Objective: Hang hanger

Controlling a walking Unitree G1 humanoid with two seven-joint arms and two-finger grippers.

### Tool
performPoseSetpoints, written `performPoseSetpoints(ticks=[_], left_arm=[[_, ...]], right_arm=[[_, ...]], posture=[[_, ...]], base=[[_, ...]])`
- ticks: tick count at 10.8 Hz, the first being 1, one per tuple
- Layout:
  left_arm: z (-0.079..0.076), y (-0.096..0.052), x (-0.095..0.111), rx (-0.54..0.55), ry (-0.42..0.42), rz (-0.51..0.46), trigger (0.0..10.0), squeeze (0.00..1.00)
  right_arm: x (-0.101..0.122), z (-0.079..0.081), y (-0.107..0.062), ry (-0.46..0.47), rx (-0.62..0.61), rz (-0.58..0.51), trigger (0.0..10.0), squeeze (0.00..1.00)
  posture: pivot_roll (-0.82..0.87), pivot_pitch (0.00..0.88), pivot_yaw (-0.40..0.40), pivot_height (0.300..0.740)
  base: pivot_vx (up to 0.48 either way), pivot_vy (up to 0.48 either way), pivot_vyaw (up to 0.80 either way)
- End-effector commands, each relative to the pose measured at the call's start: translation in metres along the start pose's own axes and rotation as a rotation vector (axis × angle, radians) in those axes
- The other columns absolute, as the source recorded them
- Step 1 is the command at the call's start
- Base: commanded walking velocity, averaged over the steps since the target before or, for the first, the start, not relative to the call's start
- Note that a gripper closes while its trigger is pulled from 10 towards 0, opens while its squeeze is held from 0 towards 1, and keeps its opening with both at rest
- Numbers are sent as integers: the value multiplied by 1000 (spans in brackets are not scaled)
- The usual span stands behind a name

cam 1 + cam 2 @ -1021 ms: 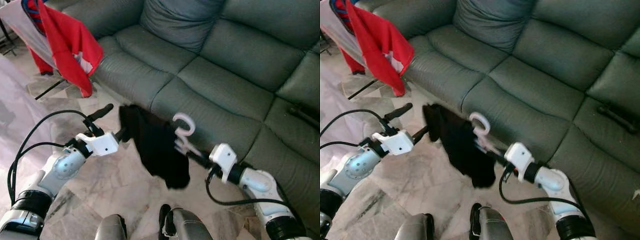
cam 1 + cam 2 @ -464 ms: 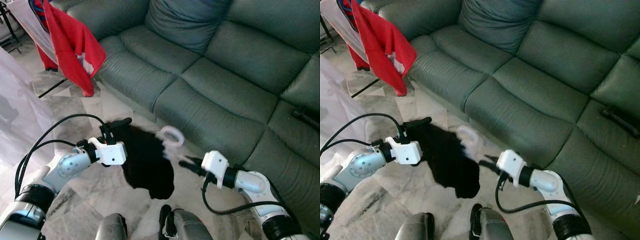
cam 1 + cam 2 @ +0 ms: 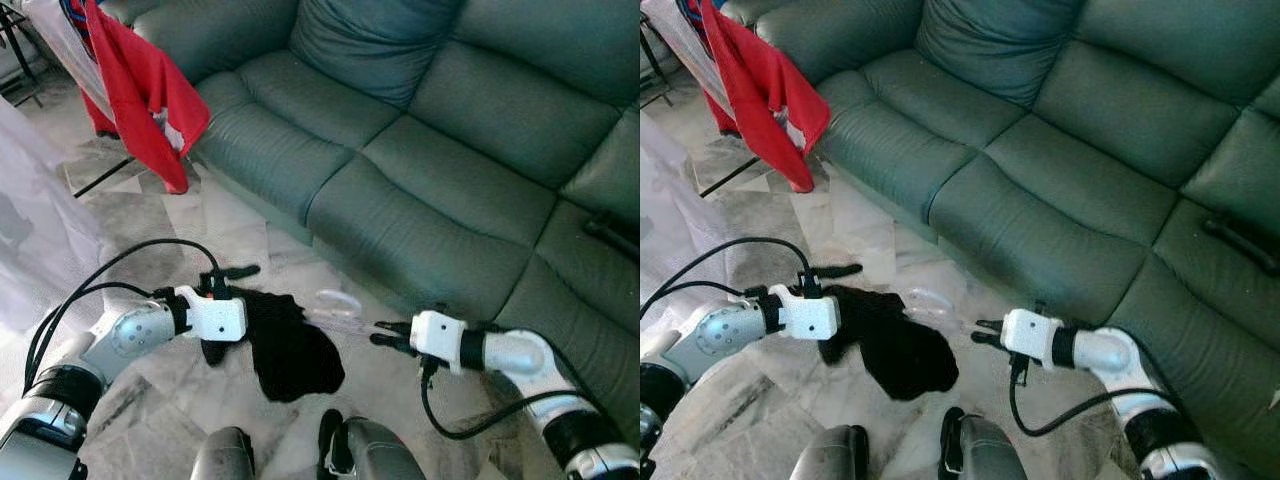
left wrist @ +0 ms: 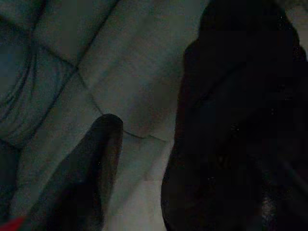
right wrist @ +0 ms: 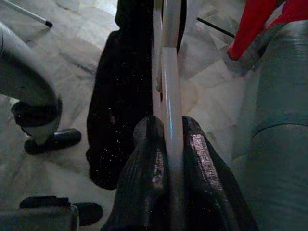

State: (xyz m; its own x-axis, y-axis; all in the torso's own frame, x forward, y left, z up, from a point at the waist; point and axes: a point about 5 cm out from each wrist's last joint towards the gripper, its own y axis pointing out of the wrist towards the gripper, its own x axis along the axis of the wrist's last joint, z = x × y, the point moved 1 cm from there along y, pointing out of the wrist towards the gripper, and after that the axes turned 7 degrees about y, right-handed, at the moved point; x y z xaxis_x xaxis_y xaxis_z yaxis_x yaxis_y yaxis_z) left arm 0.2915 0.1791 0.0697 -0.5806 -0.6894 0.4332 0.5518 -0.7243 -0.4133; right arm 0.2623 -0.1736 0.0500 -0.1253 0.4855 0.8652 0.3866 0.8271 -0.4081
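The white hanger (image 5: 169,72) is squeezed tight by the right gripper (image 5: 166,144). A black shirt (image 3: 290,345) is draped on it. The left gripper (image 3: 232,282) is held at the shirt, fingers spread apart

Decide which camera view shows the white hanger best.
The right wrist view: the white hanger runs sharp and close between the right gripper fingers. Both eye views show it small and blurred; the left wrist view is too dark to tell.
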Motion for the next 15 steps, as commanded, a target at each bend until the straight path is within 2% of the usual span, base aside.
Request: performPoseSetpoints(ticks=[1,4,8,15], left_arm=[[-5,0,-2,-39,-27,8,0,0],[-9,9,4,-43,-82,-13,0,0],[-10,13,6,-65,-121,-23,0,0],[-14,16,9,-134,-151,-45,0,0]], right_arm=[[2,0,1,-23,3,-16,10000,0],[4,7,9,-44,0,-55,10000,0],[14,-3,17,-88,-44,-96,10000,0],[13,-7,18,-138,-71,-82,10000,0]], posture=[[-9,180,-60,740],[-9,186,-52,740],[-4,182,-47,740],[-8,171,-52,740]], base=[[0,0,0],[0,0,0],[0,0,0],[0,0,0]])
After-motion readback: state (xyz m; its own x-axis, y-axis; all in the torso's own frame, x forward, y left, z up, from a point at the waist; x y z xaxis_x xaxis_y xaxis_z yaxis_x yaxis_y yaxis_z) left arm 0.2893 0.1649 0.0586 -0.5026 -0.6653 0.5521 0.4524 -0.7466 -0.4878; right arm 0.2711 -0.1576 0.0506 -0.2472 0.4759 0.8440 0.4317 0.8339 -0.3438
